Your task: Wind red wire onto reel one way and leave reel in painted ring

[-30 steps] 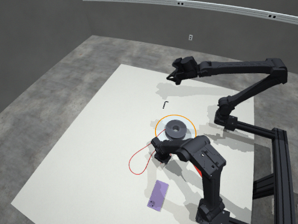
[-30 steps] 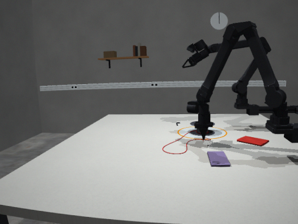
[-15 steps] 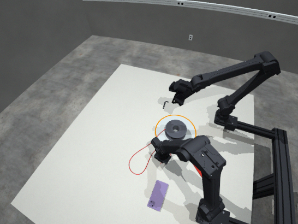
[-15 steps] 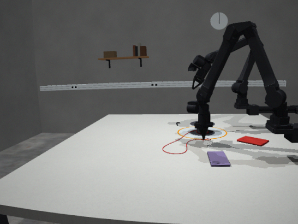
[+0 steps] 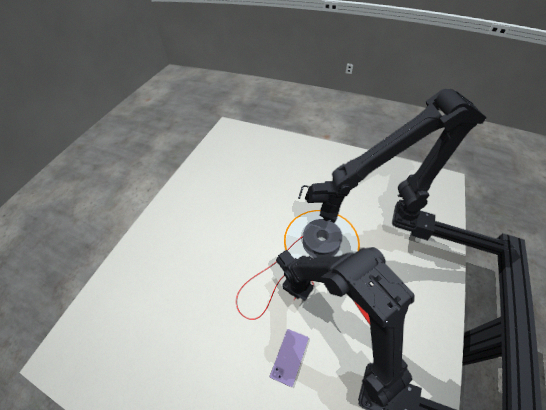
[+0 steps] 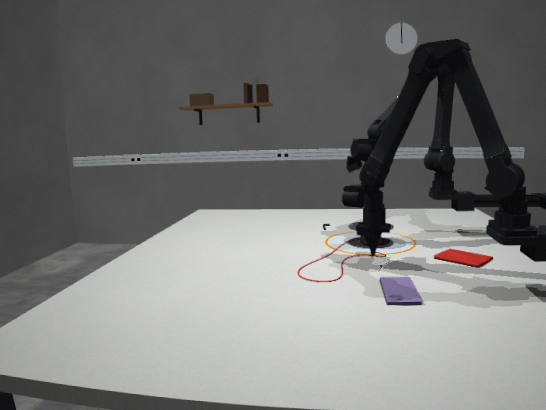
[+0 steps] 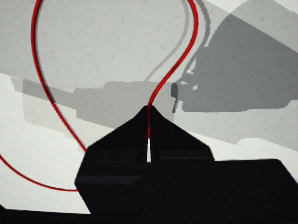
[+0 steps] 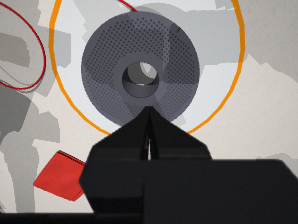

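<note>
"Where's the reel [image 5: 332,243] [image 6: 385,243] [image 8: 102,65] sitting?"

"Flat on the white table [image 5: 165,270] [image 6: 200,320], inside the orange painted ring [image 5: 285,235] [image 6: 326,242] [image 8: 244,40]. The red wire [image 5: 252,319] [image 6: 322,281] [image 7: 34,30] [image 8: 45,60] leaves its left side, swings out in a wide loop to the left and near, then comes back to the left gripper [image 5: 298,295] [image 6: 372,254] [image 7: 148,112]. That loop is far longer than a flange is wide"

"And the pincers?"

"The left one is narrow, low on the near side of the reel, with the wire nipped between its tips. The right gripper [image 5: 328,218] [image 8: 149,112] is closed on nothing, pointing down by the reel's far side; whether it touches the flange, I can't tell"

"Anything loose about?"

"A purple phone [image 5: 292,355] [image 6: 401,290] lies near, apart from wire and ring. A red flat case [image 5: 363,311] [image 6: 463,258] [image 8: 60,175] is to the right, outside the ring and partly under the left arm from above. A small black hex key [image 5: 301,192] [image 6: 325,226] lies beyond the ring, far and a bit left. None of the three touches reel or wire"

"So what's in the way?"

"Mostly the left arm: from above it covers the near edge of the ring and part of the wire. The right arm's wrist crowds the far edge"

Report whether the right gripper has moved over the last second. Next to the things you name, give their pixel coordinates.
Yes. In the top view, the right gripper [image 5: 328,218] [image 8: 149,112] has moved toward the reel [image 5: 311,241] [image 8: 102,65], from well beyond it to its far edge.
</note>
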{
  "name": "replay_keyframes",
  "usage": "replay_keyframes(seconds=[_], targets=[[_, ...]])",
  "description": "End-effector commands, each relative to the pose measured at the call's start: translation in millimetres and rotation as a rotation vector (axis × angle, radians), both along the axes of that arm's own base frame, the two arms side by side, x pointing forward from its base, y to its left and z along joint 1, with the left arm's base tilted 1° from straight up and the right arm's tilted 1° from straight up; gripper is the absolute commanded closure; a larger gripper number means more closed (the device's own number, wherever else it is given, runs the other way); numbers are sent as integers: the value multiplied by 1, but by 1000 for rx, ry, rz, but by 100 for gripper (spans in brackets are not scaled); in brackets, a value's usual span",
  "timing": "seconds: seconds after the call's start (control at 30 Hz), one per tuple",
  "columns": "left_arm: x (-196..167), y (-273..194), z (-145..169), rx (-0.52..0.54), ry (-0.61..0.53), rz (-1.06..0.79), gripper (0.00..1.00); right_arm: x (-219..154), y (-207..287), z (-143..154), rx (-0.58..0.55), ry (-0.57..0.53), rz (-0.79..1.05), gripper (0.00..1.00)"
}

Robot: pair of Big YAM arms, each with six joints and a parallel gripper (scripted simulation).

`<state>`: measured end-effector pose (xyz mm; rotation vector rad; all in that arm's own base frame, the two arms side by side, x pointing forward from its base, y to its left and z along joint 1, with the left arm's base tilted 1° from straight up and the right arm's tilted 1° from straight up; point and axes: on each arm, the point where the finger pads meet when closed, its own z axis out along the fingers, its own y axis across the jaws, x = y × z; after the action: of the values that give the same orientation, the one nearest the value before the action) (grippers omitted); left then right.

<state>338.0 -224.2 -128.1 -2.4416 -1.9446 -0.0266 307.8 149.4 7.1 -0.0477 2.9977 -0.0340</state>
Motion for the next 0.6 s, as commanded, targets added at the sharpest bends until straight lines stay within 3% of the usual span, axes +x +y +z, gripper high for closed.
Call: replay_keyframes(seconds=[0.0,0.23,0.57], targets=[[5,-2,-3,-5,-12,7,100,9,14,-8,3,41,-17,100],[5,-2,-3,-5,-12,7,100,11,26,-19,1,115,-18,100],[5,-2,-3,-5,-12,7,100,10,22,-16,0,131,-18,100]])
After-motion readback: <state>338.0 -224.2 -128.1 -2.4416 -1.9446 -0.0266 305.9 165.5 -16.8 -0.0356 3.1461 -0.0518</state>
